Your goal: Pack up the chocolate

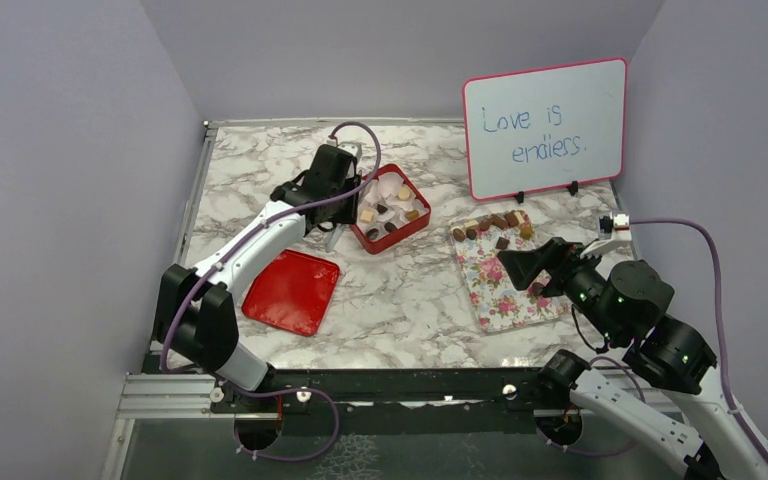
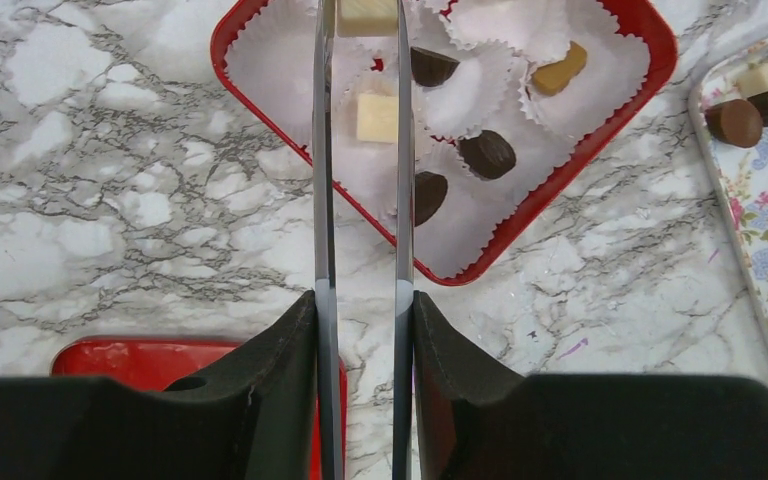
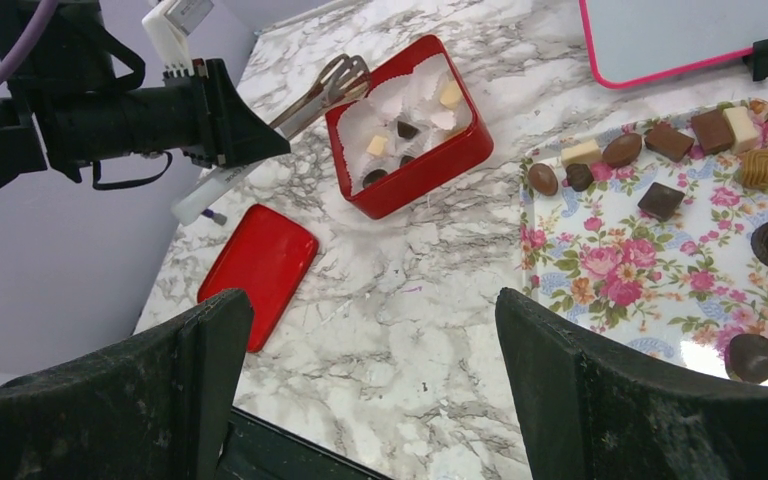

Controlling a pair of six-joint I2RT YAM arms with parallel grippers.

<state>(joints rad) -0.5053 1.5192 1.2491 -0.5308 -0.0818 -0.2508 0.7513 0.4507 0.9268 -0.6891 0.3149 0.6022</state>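
Chocolate pieces, dark, light brown and cream, lie along the far side of a floral tray [image 1: 505, 300], among them a dark square [image 3: 660, 200]. More sit in white paper cups in a red box [image 2: 560, 190], such as a cream square [image 2: 376, 118] and a dark round [image 2: 487, 153]. My left gripper [image 2: 360, 300] is shut on metal tongs [image 2: 322, 200] that reach over the box. A cream piece [image 2: 365, 14] shows between the tong tips; whether it is pinched I cannot tell. My right gripper [image 3: 368, 300] is open and empty high above the tray.
A red lid [image 1: 292, 290] lies on the marble table at front left of the box. A pink-framed whiteboard [image 1: 545, 125] stands behind the tray. Grey walls close in the table on three sides.
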